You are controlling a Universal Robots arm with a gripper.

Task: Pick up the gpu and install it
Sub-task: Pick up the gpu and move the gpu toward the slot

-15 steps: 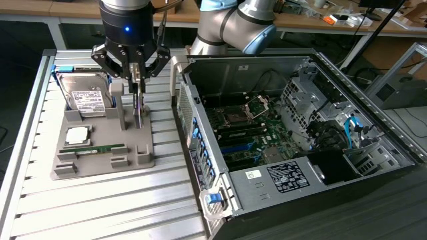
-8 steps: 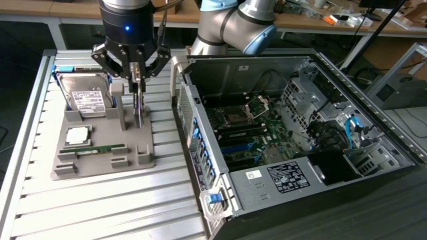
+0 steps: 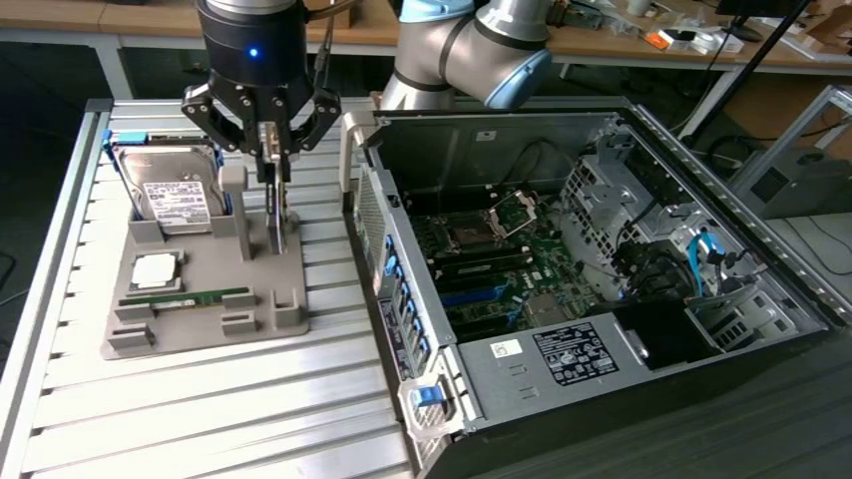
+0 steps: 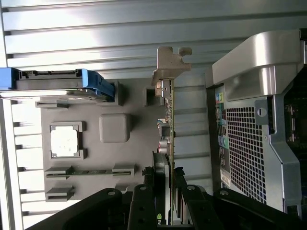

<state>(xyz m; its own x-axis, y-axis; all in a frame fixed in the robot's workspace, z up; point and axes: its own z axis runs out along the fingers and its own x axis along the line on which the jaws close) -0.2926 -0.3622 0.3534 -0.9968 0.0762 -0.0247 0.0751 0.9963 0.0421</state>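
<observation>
**Claw Status: Grasping the GPU**

My claw (image 3: 271,155) is clenched on the upper edge of the gpu (image 3: 277,222), one finger on each face of the board. The gpu stands upright on edge at the gray holder (image 3: 200,319), near the hard drive (image 3: 174,195) (blue-framed). The holder rests on the slatted surface (image 3: 200,419). The open computer case (image 3: 600,259) sits at the exterior view's right.
</observation>
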